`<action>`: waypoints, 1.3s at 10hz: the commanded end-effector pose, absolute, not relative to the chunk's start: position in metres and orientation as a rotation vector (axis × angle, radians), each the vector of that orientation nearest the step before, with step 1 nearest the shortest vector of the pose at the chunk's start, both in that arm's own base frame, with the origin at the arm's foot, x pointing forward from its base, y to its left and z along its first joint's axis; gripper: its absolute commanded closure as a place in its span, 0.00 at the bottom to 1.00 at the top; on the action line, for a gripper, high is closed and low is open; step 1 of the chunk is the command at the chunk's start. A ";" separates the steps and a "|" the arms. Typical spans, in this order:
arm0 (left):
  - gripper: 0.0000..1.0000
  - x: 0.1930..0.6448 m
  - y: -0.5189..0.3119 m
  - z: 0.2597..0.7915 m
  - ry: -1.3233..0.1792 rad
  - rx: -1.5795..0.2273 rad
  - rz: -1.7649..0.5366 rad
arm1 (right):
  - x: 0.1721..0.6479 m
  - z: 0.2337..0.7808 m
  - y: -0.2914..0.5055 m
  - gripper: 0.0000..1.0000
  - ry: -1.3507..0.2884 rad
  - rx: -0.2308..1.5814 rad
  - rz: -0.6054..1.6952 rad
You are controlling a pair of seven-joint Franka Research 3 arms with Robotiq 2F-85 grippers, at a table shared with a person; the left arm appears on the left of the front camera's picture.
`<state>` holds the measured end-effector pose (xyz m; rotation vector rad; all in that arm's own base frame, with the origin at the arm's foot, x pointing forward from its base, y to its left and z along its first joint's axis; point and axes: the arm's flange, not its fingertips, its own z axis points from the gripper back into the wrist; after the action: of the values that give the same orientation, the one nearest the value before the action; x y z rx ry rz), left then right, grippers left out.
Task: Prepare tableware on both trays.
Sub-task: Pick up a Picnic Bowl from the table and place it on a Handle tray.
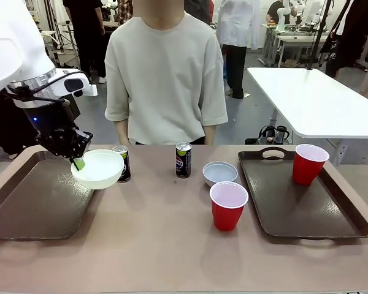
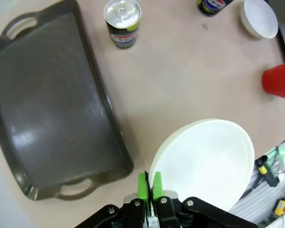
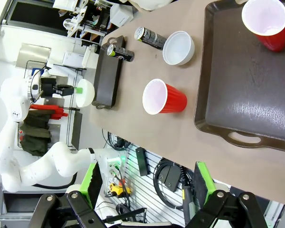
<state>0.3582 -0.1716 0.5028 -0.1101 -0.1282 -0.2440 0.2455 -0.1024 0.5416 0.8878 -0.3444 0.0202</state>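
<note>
Bowl [image 1: 99,168] — round, smooth, white — pinched at its rim by left jaws.

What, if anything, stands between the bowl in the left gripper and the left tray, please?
Nothing visible does. The left gripper holds the white bowl by its rim, raised beside the inner edge of the left tray. The nearest Pepsi can stands on the table beyond the bowl, off that path.

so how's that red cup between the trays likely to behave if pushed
The red cup looks empty and thin-walled, so probably light and quick to slide. It stands on its narrower base, so a push near the rim would likely tip it. Squeezed, its wall may flex.
</note>
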 end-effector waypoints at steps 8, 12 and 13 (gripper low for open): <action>0.96 0.403 -0.067 0.505 -0.167 -0.005 -0.121 | 0.248 0.540 -0.102 0.00 -0.361 0.916 0.039; 0.96 0.407 -0.042 0.503 -0.170 -0.003 -0.081 | 0.248 0.540 -0.102 0.00 -0.361 0.916 0.039; 0.96 0.407 -0.042 0.503 -0.170 -0.003 -0.081 | 0.248 0.540 -0.102 0.00 -0.361 0.916 0.039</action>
<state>0.4143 -0.0377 0.5015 0.0029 -0.1795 -0.0721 0.2456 -0.1023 0.5416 0.8872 -0.3439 0.0205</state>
